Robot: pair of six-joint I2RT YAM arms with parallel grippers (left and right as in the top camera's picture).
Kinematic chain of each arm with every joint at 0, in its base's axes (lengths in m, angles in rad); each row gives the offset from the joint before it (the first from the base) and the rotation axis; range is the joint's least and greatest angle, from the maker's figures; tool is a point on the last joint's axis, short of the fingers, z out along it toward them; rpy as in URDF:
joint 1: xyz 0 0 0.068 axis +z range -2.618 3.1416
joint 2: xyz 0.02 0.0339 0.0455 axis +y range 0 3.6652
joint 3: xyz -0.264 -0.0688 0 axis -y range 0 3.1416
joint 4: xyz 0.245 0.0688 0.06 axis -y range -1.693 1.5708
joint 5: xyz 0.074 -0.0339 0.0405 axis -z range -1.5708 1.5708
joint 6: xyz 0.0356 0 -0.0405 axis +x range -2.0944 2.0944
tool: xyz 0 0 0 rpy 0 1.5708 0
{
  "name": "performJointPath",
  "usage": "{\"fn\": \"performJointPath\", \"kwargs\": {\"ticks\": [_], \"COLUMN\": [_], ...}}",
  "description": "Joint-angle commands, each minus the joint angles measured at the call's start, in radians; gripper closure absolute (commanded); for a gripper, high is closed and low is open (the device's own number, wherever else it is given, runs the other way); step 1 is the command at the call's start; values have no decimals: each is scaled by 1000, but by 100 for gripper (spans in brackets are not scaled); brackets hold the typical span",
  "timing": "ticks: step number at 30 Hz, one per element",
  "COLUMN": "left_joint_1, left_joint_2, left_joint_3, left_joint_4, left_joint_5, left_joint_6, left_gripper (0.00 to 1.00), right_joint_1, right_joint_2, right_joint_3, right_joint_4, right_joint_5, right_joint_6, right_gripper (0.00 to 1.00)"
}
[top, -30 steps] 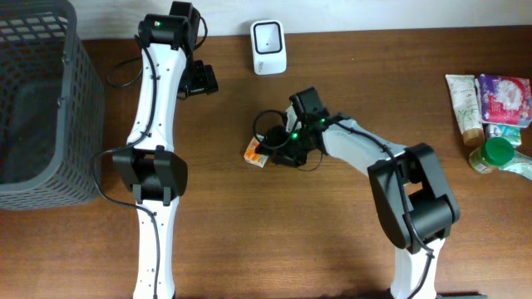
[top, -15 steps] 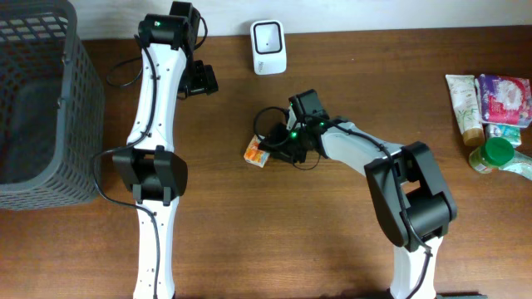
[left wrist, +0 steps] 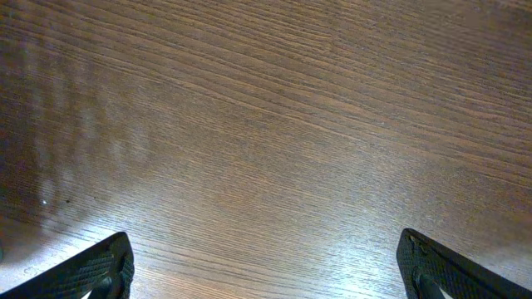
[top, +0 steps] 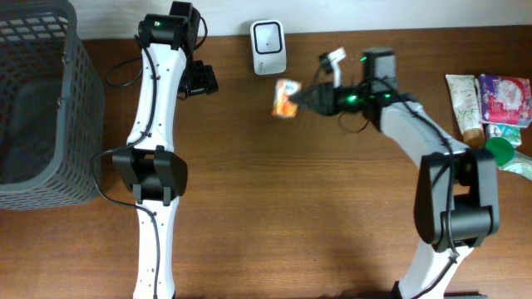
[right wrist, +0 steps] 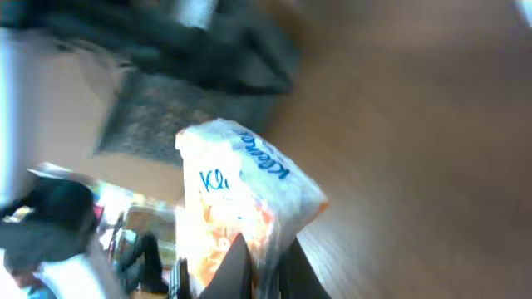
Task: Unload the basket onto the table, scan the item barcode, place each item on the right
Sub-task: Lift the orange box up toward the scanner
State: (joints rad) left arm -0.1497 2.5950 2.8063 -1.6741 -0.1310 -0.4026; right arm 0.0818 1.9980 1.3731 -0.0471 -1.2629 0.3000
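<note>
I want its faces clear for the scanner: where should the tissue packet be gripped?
Probably by one edge, from the side away from the scanner, as the right gripper pinches it now. The tissue packet is soft and flat, so jaws close on an edge while its printed faces stay uncovered.

Matt grained wood table (left wrist: 266,124) — glossy, crinkled plastic packet (right wrist: 241,199).

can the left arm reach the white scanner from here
Probably yes: the left gripper sits open just left of the scanner, with only bare table between them. The tissue packet held by the right gripper is on the scanner's other side, off that path.
</note>
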Motion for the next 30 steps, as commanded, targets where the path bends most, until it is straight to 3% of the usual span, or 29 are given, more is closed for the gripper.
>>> {"fn": "performJointPath", "kwargs": {"ticks": [1,6,11,13,21,25,26,27,30], "left_joint_1": [4,4,4,4,4,4,4,4,4], "left_joint_2": [-18,-18,-18,-18,-18,-18,-18,-18,-18], "left_joint_3": [-6,-6,-6,-6,-6,-6,-6,-6,-6], "left_joint_4": [1,1,1,1,1,1,1,1,1], "left_joint_5": [-5,-5,-5,-6,-5,-5,-6,-5,-5], "left_joint_6": [15,15,15,15,15,15,15,15,15], "left_gripper": [1,1,1,1,1,1,1,1,1], "right_joint_1": [-18,-18,-25,-25,-24,-21,-16,-12,10], "right_joint_2": [-24,-24,-24,-24,-23,-23,-23,-23,-23], "right_joint_3": [8,8,8,8,7,7,7,7,8], "right_joint_4": [179,490,909,962,933,895,894,856,454], "right_joint_5": [-289,-289,-289,-289,-252,-14,127,208,497], "right_joint_6": [24,258,497,545,595,624,655,647,418], "right_gripper": [96,96,96,96,96,96,96,96,96]}}
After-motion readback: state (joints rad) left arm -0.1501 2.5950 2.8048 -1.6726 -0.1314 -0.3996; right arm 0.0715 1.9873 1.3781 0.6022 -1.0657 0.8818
